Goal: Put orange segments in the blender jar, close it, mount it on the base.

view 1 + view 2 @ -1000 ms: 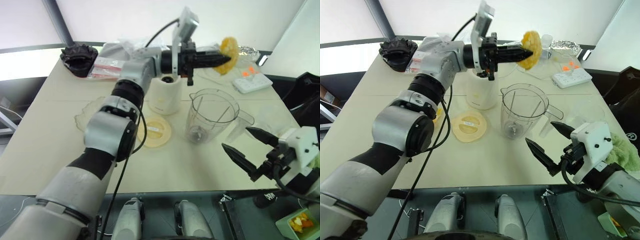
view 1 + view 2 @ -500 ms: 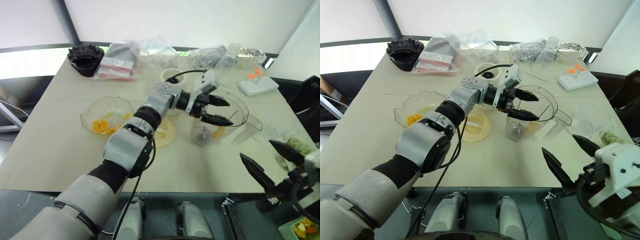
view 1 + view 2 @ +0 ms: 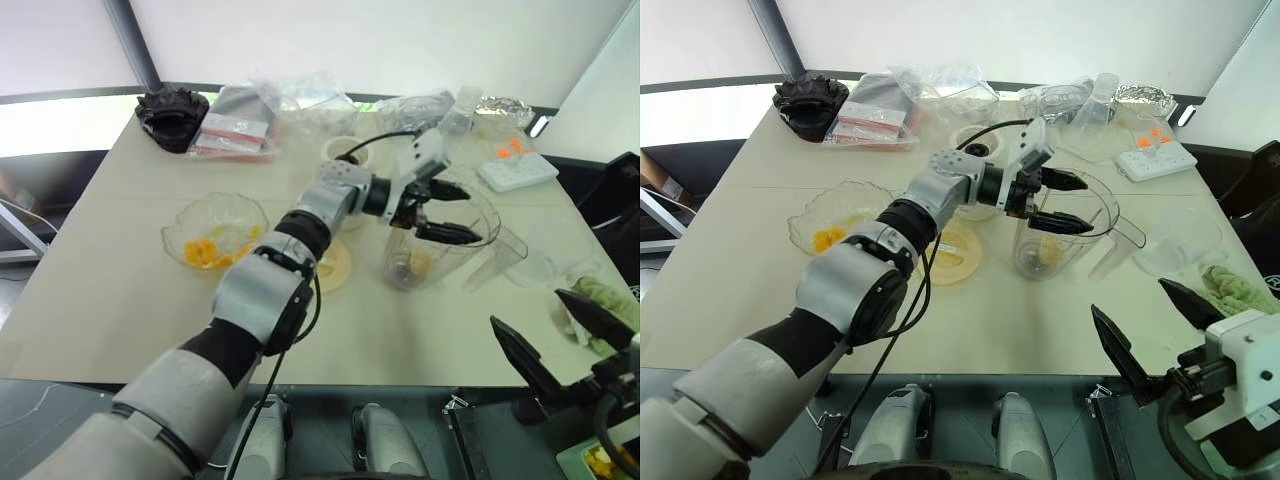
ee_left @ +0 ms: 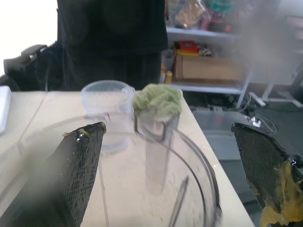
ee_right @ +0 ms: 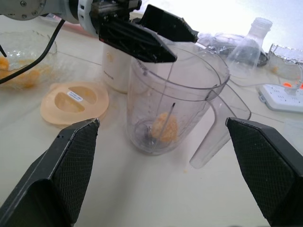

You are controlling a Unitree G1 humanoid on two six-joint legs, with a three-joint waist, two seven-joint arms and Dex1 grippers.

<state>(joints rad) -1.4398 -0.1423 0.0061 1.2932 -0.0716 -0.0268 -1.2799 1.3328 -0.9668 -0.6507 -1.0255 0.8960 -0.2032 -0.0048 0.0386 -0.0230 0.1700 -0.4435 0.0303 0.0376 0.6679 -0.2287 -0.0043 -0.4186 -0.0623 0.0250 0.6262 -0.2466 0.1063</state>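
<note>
Clear blender jar (image 3: pixel 1055 235) sits directly beneath my spread, empty left gripper (image 3: pixel 1058 202); orange piece (image 5: pixel 164 127) inside. My right gripper (image 3: pixel 1145 330), jaws also spread, hangs nearer me.

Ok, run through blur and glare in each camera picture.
Left wrist view: blender jar rim up close is soft, background shelves hazy, top left corner washed out. Right wrist view: jar sharp, bright window glare along the top. Head views: pale backdrop glares, tabletop evenly lit.

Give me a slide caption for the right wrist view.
Left gripper open over the blender jar, one orange segment at its bottom.
</note>
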